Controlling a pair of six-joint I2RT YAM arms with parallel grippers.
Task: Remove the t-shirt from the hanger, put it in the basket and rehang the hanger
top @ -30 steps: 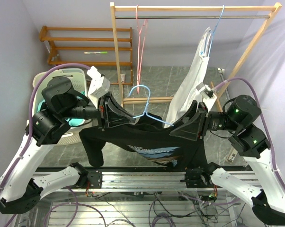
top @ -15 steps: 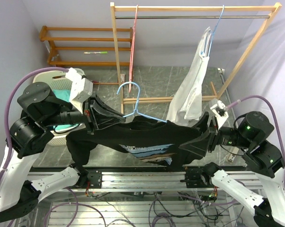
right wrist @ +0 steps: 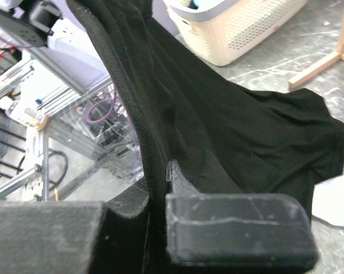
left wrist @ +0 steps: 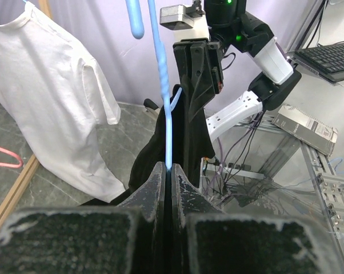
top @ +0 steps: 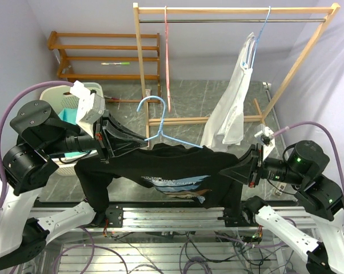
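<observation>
The black t-shirt [top: 172,165] with a printed front is stretched between my two grippers above the table's near edge. The blue hanger [top: 163,123] stands out of its collar, hook up, its right arm running into the cloth. My left gripper [top: 142,146] is shut on the hanger's wire at the shirt's left shoulder; the left wrist view shows the blue wire [left wrist: 167,114] pinched between the jaws of my left gripper [left wrist: 168,166], with the shirt [left wrist: 186,131] beyond. My right gripper [top: 222,169] is shut on the shirt's right side; the right wrist view shows my right gripper [right wrist: 160,171] clamping a fold of black cloth [right wrist: 229,114].
A wooden clothes rack [top: 235,8] stands behind, holding a white shirt [top: 232,108] on a blue hanger and an empty red hanger [top: 167,57]. A laundry basket [top: 63,103] sits at the left, a wooden shelf [top: 103,51] behind it. The basket also shows in the right wrist view [right wrist: 246,23].
My left gripper has moved left and back with the hanger. My right gripper has pulled right and down with the shirt. The shirt is stretched wider and the hanger's right arm still runs into it.
</observation>
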